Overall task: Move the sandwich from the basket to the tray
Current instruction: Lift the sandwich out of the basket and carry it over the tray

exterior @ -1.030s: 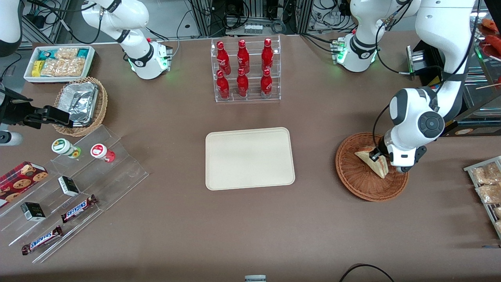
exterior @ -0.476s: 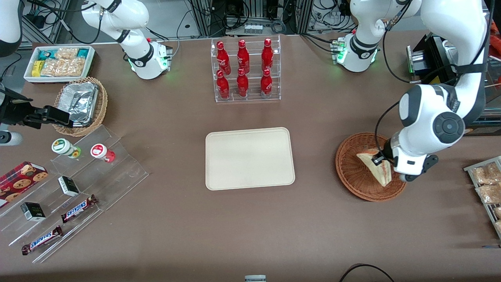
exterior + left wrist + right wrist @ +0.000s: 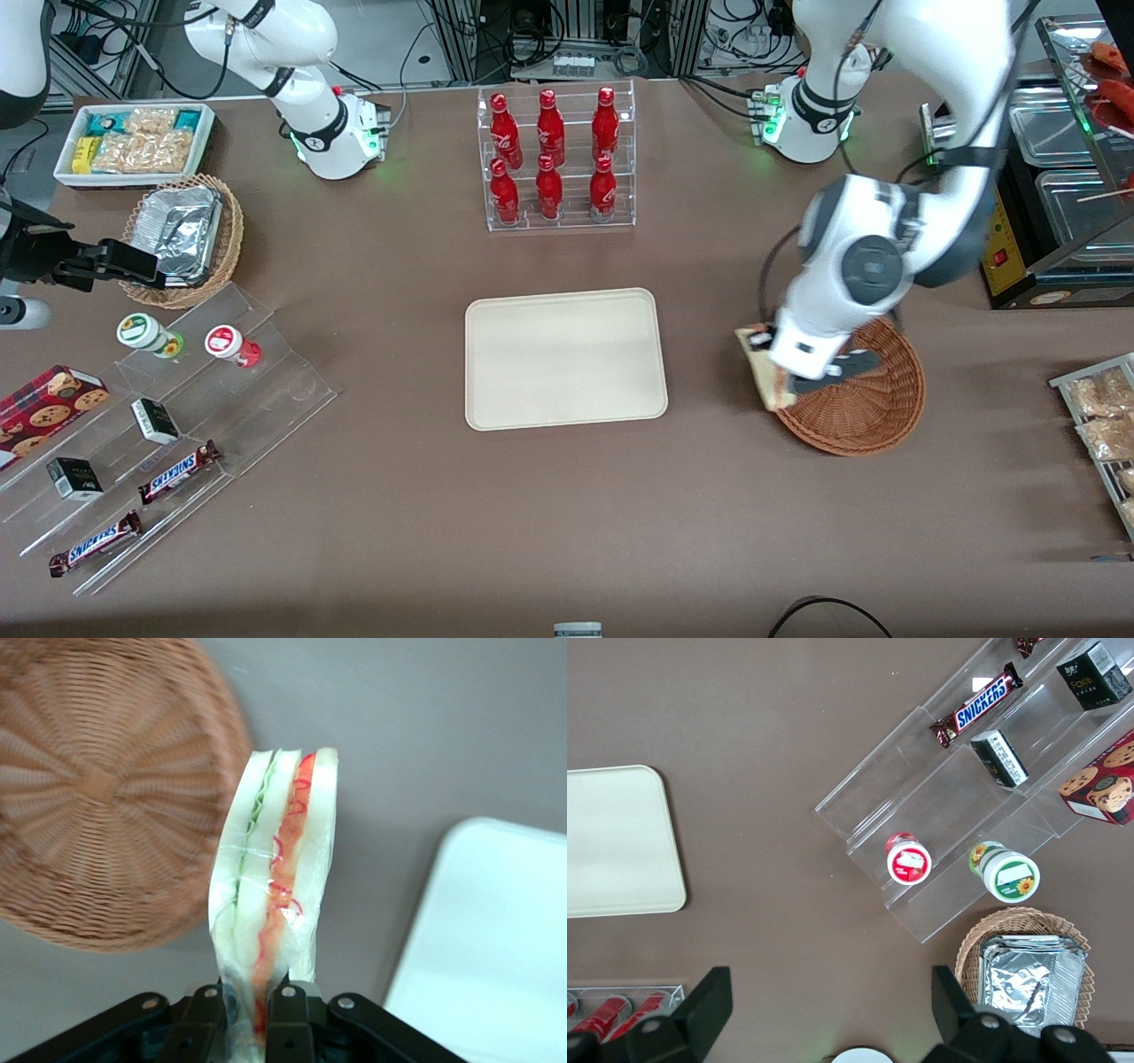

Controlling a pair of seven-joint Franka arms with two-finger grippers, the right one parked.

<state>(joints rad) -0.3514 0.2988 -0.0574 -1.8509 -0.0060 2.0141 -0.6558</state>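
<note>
Sandwich (image 3: 275, 877): triangular wedge in clear wrap, three pale bread slices, a green layer and a red-orange layer between them on the cut side. The gripper (image 3: 245, 1010) clamps its narrow end, fingers (image 3: 204, 1014) closed onto the wrap on both sides. In the front view the sandwich (image 3: 764, 368) hangs lifted over the basket (image 3: 873, 408) rim on the side toward the tray (image 3: 564, 358), partly over bare table, with the gripper (image 3: 780, 372) under the left arm's wrist. It is not touching the basket and sits apart from the tray. The basket holds nothing else.

Counts, starting at the parked arm's end of the table:
- 1 white bin (image 3: 135, 142) of snack packets; labels are too small to read.
- 1 tan wicker basket (image 3: 182, 239) with 1 foil container (image 3: 180, 229) in it.
- 1 clear stepped rack (image 3: 177, 425) holding 2 round lidded cups (image 3: 909, 858), one red-lidded, one green with a sunflower mark; 2 small dark boxes (image 3: 999, 758) whose print cannot be made out; 2 bars (image 3: 979, 705) reading "SNICKERS"; 1 red cookie box (image 3: 44, 412).
- 1 cream tray in mid-table, nothing on it.
- 1 clear bottle rack (image 3: 556, 159) farther from the front camera than the tray, holding 6 red bottles (image 3: 549, 128) in two rows of three, with white script not legible.
- Bagged snacks on a wire rack (image 3: 1099, 425) at the working arm's end; the count is cut off by the frame edge.
</note>
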